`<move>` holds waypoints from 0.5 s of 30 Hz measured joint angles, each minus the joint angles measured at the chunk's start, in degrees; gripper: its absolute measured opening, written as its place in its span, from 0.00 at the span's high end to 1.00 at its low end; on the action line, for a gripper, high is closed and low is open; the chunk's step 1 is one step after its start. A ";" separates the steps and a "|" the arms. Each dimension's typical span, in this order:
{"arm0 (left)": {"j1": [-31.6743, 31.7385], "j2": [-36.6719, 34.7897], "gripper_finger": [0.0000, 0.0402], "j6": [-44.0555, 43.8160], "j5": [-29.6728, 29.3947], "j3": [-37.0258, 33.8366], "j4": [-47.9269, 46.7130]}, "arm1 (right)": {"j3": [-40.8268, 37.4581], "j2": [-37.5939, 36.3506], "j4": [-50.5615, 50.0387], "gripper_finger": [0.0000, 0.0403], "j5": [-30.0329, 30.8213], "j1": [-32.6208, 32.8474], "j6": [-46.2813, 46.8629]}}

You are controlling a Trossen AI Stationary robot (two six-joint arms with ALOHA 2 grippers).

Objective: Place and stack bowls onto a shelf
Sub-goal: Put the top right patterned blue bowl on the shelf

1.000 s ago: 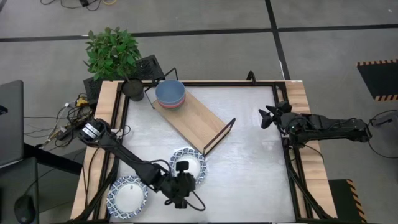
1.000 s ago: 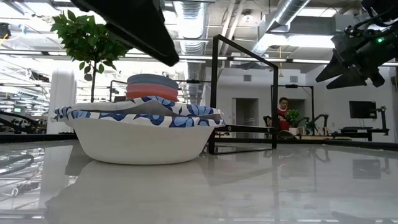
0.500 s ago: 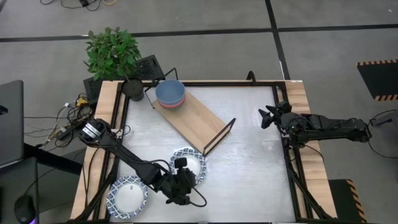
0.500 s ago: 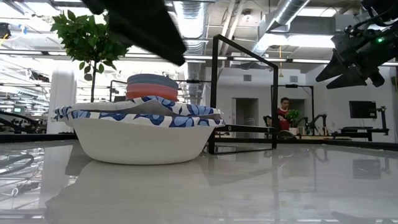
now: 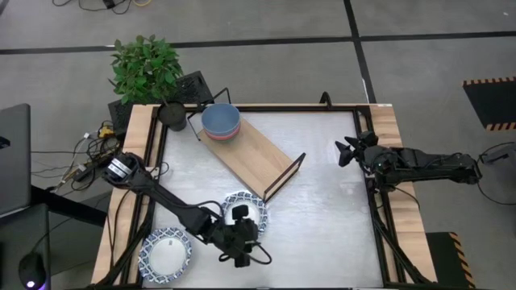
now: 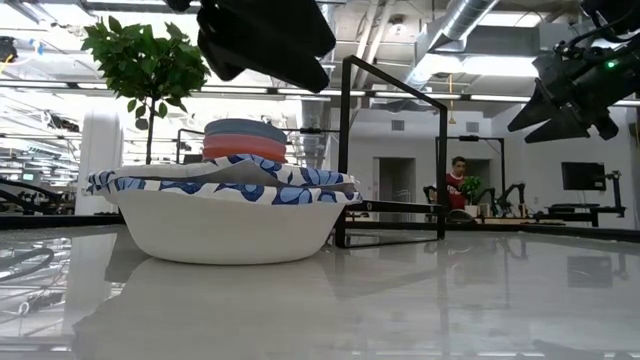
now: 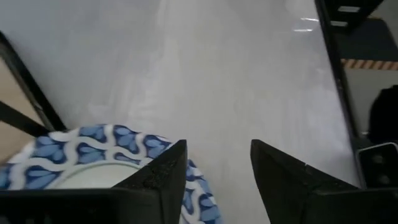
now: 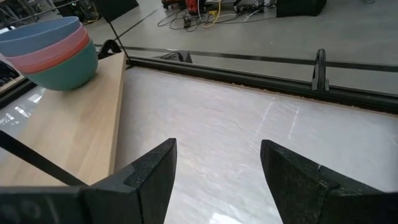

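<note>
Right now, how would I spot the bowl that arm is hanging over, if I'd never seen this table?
Find the long light-wood shelf lying slantwise across the table. Just off its near end sits a wide shallow bowl with a blue-and-white patterned rim and white centre, under the left gripper. Its twin lies in the table's corner, away from the shelf; the plain bowls are stacked on the shelf.

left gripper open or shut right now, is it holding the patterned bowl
Open, holding nothing. The left gripper shows a clear gap between its fingers, with bare table in it. It hovers over the patterned bowl by the shelf, one finger above its rim.
</note>
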 joint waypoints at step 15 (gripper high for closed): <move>-0.94 0.00 0.41 -9.25 1.30 0.00 -3.85 | 0.00 0.00 -0.02 0.36 0.00 0.00 0.01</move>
